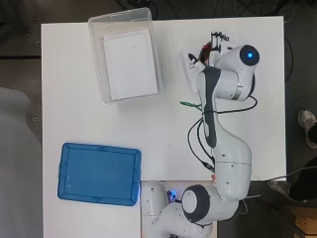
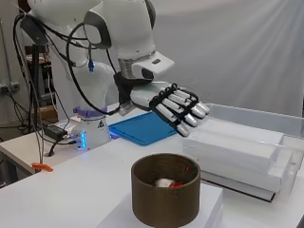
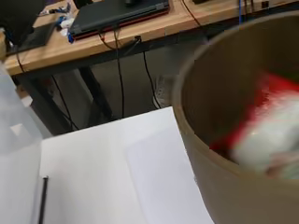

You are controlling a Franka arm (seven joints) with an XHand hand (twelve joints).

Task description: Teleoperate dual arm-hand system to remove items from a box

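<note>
Side view, hand: I have the hand (image 2: 173, 105) up in the air with its fingers (image 2: 187, 111) straight and lying side by side, angled slightly downward, holding nothing.
Arm pose: the arm (image 1: 225, 163) reaches up the right side of the table (image 1: 168, 134) in the overhead view, and it hides most of the hand there.
Nearest thing: a brown round container (image 2: 165, 194) stands on a flat white block (image 2: 209, 209), below the fingers and toward the camera, well apart from them.
Inside it: I see something red and white (image 2: 167, 183) lying at the bottom; the wrist view shows it blurred behind the container's rim, so I cannot tell what it is.
Beyond the hand: a clear plastic bin (image 1: 96, 34) holds a white box (image 1: 130, 64); the fingertips hang well to the side of it.
Farther off: a blue lid (image 1: 99, 173) lies flat at the table's near left corner in the overhead view.
Open room: bare tabletop lies between bin, lid and arm.
</note>
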